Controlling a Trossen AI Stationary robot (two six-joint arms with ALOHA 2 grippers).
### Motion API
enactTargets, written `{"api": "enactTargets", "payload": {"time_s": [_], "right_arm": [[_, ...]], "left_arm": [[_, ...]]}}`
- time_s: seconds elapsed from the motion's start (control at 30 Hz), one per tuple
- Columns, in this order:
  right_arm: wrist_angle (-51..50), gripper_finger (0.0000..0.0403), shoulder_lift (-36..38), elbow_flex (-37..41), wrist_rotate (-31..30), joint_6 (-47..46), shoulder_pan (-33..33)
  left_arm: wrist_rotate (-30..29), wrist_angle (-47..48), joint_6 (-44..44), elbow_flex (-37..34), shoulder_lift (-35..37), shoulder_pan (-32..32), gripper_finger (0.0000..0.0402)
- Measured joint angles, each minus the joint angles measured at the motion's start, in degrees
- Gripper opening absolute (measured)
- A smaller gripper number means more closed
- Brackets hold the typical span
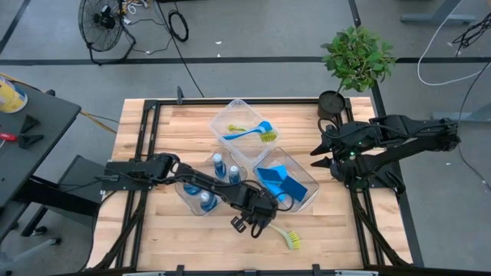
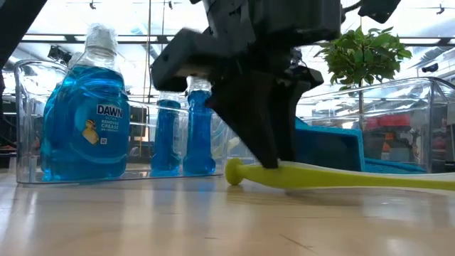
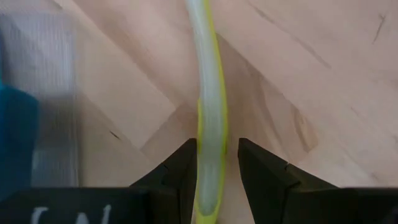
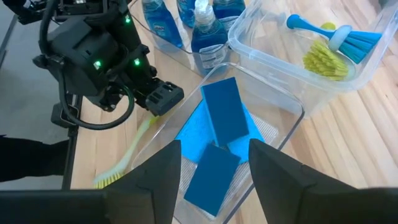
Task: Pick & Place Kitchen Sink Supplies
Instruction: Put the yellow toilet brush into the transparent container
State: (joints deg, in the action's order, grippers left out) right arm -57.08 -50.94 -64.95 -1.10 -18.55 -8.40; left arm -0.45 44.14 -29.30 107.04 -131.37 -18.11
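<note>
A: Where is the left gripper [image 3: 217,171] right now?

B: Down at the table's front edge, over the yellow-green dish brush [image 1: 282,234]. Its fingers [image 3: 177,177] stand slightly apart, one on each side of the handle, close to it or just touching. I wouldn't call that clamped; a sliver of gap shows on one side in the left wrist view.

A: Why straddle the handle there?

B: My guess is that the thin shaft is the easiest part to pinch. The low view shows the fingertips just above the wood near the handle's rounded end, so the jaws cross the brush's width rather than its length.

A: Which way does the brush lie?

B: Flat on the wooden table [image 1: 153,245], long axis running diagonally. The handle end is under the gripper, and the bristle head points toward the front right corner.

A: What's around it?

B: Just behind it is a clear bin of blue sponges [image 4: 222,112]. Left of that, another bin [image 2: 28,114] holds bottles of blue dish soap [image 2: 85,121]. Farther back, a third bin [image 1: 230,115] already holds a blue brush [image 1: 249,132] and another yellow-green one, so that looks like the likely destination.

A: And the right arm?

B: The right gripper [image 1: 326,157] waits at the table's right edge near the potted plant [image 1: 354,57], its fingers partly open and holding nothing.
</note>
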Motion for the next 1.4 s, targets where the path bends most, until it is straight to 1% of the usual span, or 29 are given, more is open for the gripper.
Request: {"api": "enactTargets", "payload": {"time_s": [0.17, 0.5, 0.67, 0.77, 0.9, 1.03, 1.1, 1.23, 1.4], "right_arm": [[0.0, 0.0190, 0.0, 0.0, 0.0, 0.0, 0.0], [0.0, 0.0190, 0.0, 0.0, 0.0, 0.0, 0.0], [0.0, 0.0190, 0.0, 0.0, 0.0, -0.4, 0.0], [0.0, 0.0190, 0.0, 0.0, 0.0, -0.5, 0.0], [0.0, 0.0190, 0.0, 0.0, -1.2, -0.4, 0.0], [0.0, 0.0190, 0.0, 0.0, -1.5, -0.5, 0.0], [0.0, 0.0190, 0.0, 0.0, -1.5, -0.5, 0.0], [0.1, 0.0190, 0.0, 0.0, -1.5, -0.5, 0.0], [0.3, 0.0190, 0.0, 0.0, -1.5, -0.4, 0.0]], "left_arm": [[-2.1, -0.6, 0.0, -1.1, 0.0, 0.0, 0.0122], [-2.1, -1.0, 0.0, -4.0, 0.0, 0.2, 0.0122], [-2.3, -0.9, 0.1, -4.2, 0.0, 0.2, 0.0120], [-2.4, -0.9, 0.0, -4.2, 0.0, 0.3, 0.0110], [-2.6, -1.0, 0.1, -4.2, 0.0, 0.3, 0.0082], [-2.6, -0.7, 0.1, -4.2, 0.2, 0.0, 0.0080], [-2.5, 0.7, 0.1, -3.2, 0.2, -0.2, 0.0080], [-3.1, 3.4, 0.1, 0.9, 0.2, -1.0, 0.0080], [-4.0, 9.6, 0.1, 8.7, 0.3, -2.1, 0.0080]]}}
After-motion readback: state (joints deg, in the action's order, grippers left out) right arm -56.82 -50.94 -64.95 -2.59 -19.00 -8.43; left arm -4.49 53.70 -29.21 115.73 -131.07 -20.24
